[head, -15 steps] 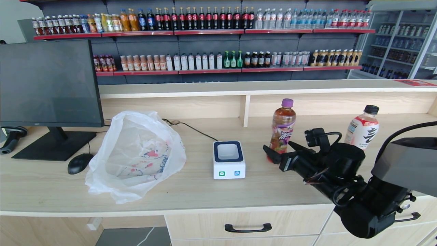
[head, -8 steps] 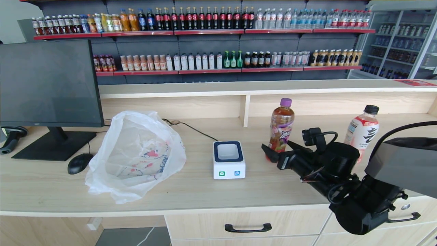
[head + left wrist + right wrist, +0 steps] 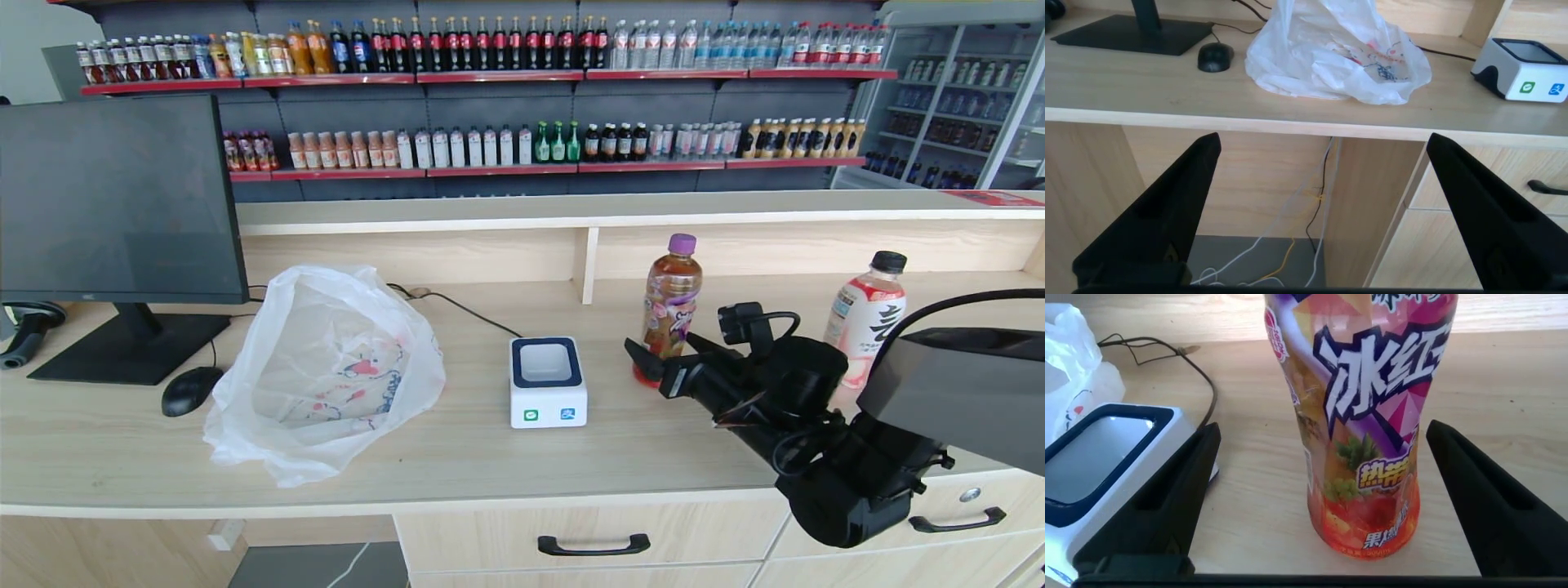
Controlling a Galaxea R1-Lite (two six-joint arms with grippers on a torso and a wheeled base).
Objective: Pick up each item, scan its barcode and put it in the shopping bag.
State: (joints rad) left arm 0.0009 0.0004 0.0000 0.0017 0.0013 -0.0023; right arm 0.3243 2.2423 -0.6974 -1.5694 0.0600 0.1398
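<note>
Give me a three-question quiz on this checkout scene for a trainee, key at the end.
1. True or false: the right hand is shut on the purple-capped bottle.
2. Which thing stands between the shopping bag and the purple-capped bottle? A. mouse B. scanner C. monitor
3. Fill in: the black-capped bottle stands to the robot's ____ of the purple-capped bottle.
Key: 1 false, the hand is open around it; 2 B; 3 right.
</note>
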